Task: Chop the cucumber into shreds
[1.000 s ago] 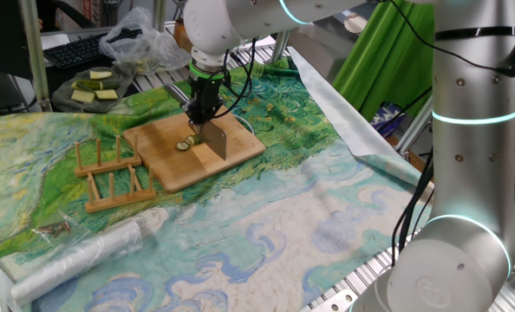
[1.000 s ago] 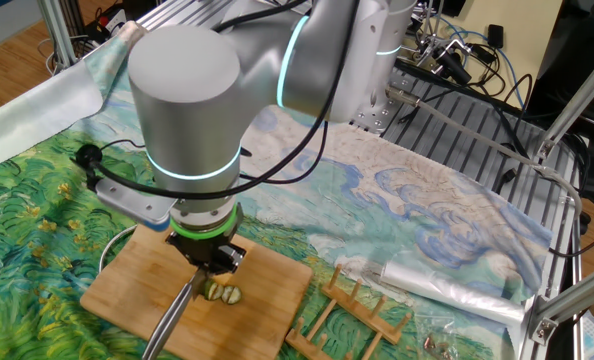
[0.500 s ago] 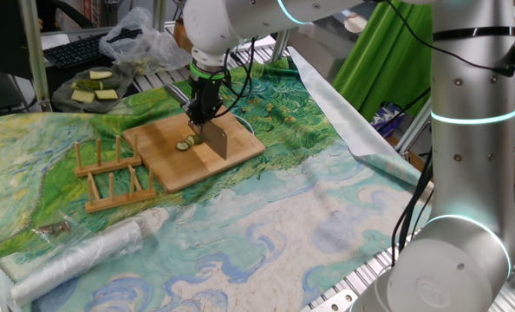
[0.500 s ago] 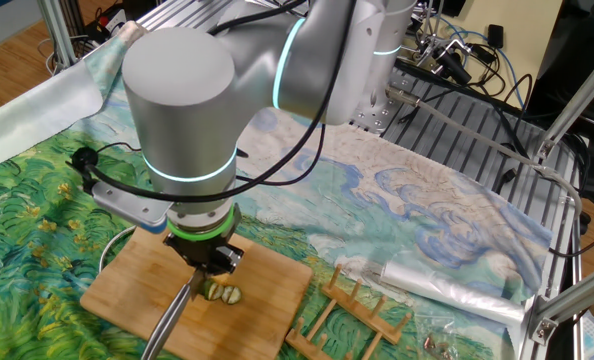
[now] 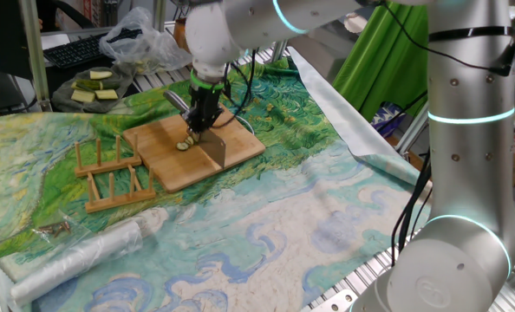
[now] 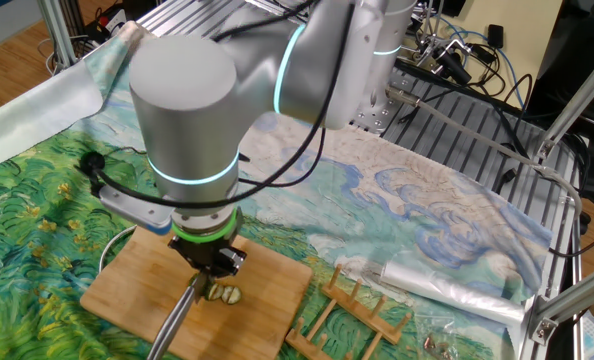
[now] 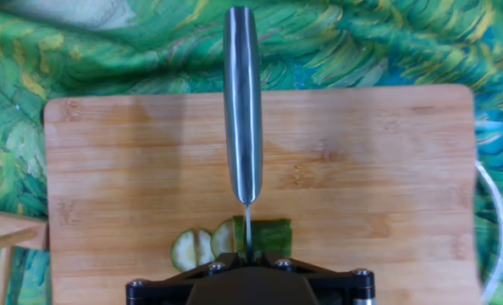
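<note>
Leaving the cut slices point(image 7: 194, 247) lying left on the cutting board point(image 7: 378, 169), near its middle, and keeping the cucumber point(image 7: 267, 234) stub just right of them, beneath the blade, likely for another thin cut. Keeping the gripper point(image 5: 203, 120) clamped on the knife point(image 7: 243, 102), holding it edge-down across the stub.
</note>
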You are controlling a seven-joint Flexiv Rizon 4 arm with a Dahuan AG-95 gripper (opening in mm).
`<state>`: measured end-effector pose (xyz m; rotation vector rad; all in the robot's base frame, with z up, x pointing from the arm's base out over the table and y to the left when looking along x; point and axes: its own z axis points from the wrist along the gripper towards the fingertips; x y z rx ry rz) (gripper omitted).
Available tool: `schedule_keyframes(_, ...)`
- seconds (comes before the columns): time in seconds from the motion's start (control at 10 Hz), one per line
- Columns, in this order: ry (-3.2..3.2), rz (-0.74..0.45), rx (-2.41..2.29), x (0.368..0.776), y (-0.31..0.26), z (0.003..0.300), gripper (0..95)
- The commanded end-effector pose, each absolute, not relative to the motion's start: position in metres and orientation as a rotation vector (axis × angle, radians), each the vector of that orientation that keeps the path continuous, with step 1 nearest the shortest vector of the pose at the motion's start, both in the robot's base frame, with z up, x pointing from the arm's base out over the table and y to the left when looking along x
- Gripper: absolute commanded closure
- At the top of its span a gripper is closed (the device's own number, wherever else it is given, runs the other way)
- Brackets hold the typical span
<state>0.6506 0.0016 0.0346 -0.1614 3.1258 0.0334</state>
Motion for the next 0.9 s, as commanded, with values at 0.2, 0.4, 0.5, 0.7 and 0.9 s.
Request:
schedule_keyframes(0.2,3.138,0.036,-0.139,0.651,0.005,0.037,95.0)
schedule_keyframes(0.4,3.136,0.023,-0.131,0.651,0.005,0.040,95.0)
schedule_keyframes(0.5,3.137,0.022,-0.130,0.651,0.005,0.041,95.0)
schedule_keyframes(0.7,3.142,0.006,-0.130,0.650,0.005,0.051,95.0)
schedule_keyframes(0.9,3.148,-0.007,-0.136,0.650,0.003,0.060,95.0)
